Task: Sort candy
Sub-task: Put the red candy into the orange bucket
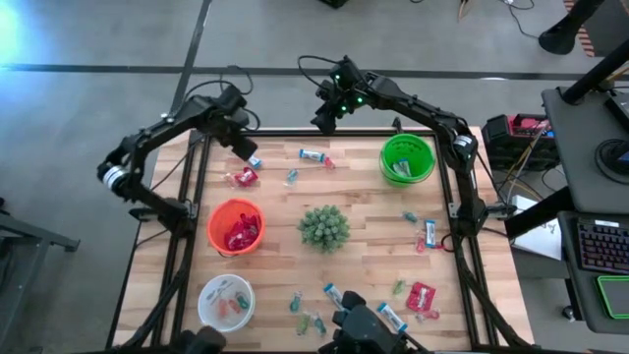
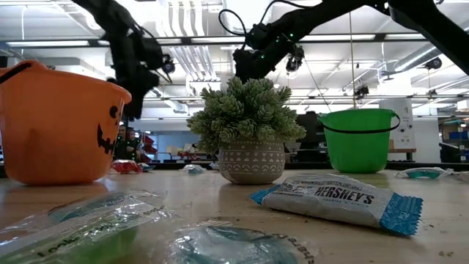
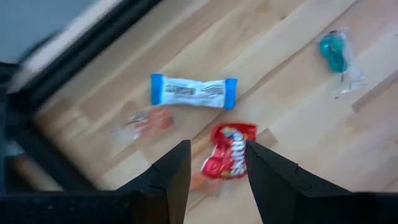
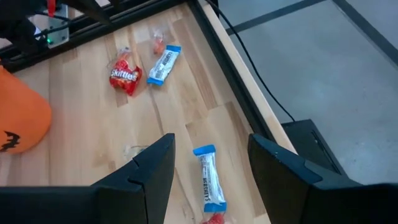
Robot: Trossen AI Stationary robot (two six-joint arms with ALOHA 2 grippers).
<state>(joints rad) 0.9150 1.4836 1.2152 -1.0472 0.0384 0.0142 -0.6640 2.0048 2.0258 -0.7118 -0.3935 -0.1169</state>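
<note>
Wooden-slatted counter point(image 1: 373, 236) strewn with small wrapped sweets, three bowls and a spiky potted plant point(image 1: 323, 227) at its middle. Left tool point(image 3: 214, 163) raised over the far-left part, fingers apart and gripping nothing. Directly below and between its fingertips, a red Skittles packet point(image 3: 227, 158); just beyond that, a blue-and-white Hershey's bar point(image 3: 193, 91); off to one side, well apart, a teal sweet point(image 3: 334, 52). Right tool point(image 4: 208, 163) raised over the far edge near the middle, fingers likewise spread and empty. Right under its gap, a second blue-and-white bar point(image 4: 209, 179) lying flat on the wood; farther ahead of it, the same red packet and first bar side by side. Orange bowl point(image 1: 235, 226) near the left tool's side with red packets inside, green bowl point(image 1: 407, 158) off to the right tool's side, white bowl point(image 1: 225, 301) at the near-left corner. More bars, red packets and teal pieces scattered along the near and right parts, well apart from both tools.
</note>
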